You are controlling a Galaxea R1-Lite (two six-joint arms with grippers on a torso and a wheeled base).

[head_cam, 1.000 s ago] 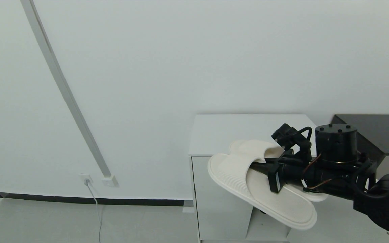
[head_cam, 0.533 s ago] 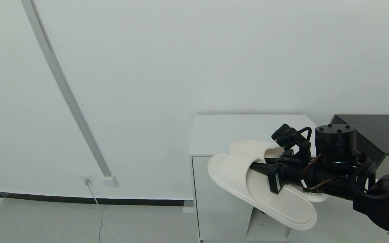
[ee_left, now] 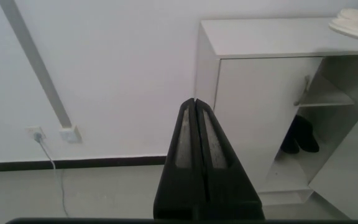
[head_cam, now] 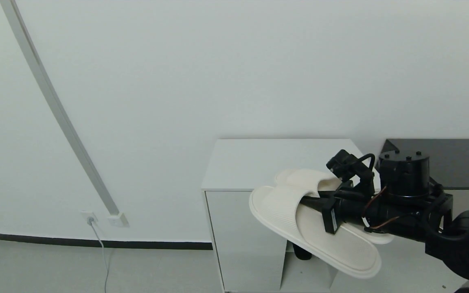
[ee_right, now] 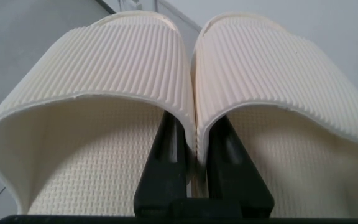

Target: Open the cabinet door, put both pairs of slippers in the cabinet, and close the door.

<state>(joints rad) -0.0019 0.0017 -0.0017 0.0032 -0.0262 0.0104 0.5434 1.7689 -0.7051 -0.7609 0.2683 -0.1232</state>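
A pair of cream ribbed slippers [head_cam: 332,244] hangs side by side in front of the white cabinet [head_cam: 267,162]. My right gripper [head_cam: 305,199] is shut on their inner strap edges. Seen from the right wrist, the two straps [ee_right: 117,93] arch over the right gripper [ee_right: 194,158], whose fingers pinch them together. The cabinet [ee_left: 260,31] has its left door closed and its right side open, with shelves showing. A dark pair of footwear [ee_left: 302,134] stands on a low shelf inside. My left gripper [ee_left: 195,106] is shut on nothing and sits left of the cabinet, well back from it.
The open cabinet door [ee_left: 347,168] swings out on the cabinet's right. A black table [head_cam: 442,158] stands just right of the cabinet. On the wall to the left are a slanted grey conduit [head_cam: 55,106] and a socket with a hanging cable [head_cam: 90,217]. Bare floor lies left of the cabinet.
The head view has shifted, so the cabinet and wall now sit further left in the picture. The right gripper and the slippers keep the same place in it.
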